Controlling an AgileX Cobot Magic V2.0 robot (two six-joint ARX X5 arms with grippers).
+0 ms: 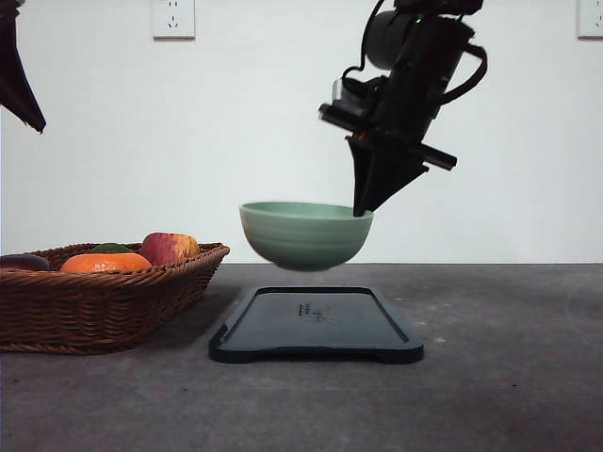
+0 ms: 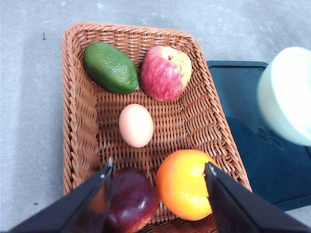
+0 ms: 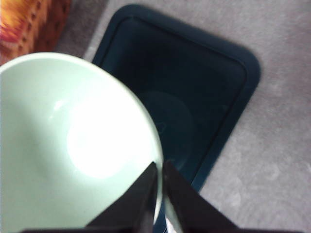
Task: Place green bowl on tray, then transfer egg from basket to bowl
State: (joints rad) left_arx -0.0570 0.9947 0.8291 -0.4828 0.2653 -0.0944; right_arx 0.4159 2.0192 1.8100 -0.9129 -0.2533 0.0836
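The green bowl (image 1: 305,234) hangs in the air a little above the dark tray (image 1: 316,325), held by its right rim in my right gripper (image 1: 362,209), which is shut on it. In the right wrist view the fingers pinch the bowl's rim (image 3: 156,189), with the tray (image 3: 194,97) below. The egg (image 2: 136,124) lies in the middle of the wicker basket (image 2: 77,121). My left gripper (image 2: 158,174) hovers open above the basket, over the near fruit. The bowl (image 2: 286,97) and the tray (image 2: 252,141) lie beside the basket in the left wrist view.
The basket (image 1: 94,301) stands at the table's left. It also holds a green avocado (image 2: 111,67), a red-yellow apple (image 2: 165,73), an orange (image 2: 183,183) and a dark red fruit (image 2: 131,199). Bare grey table lies right of the tray.
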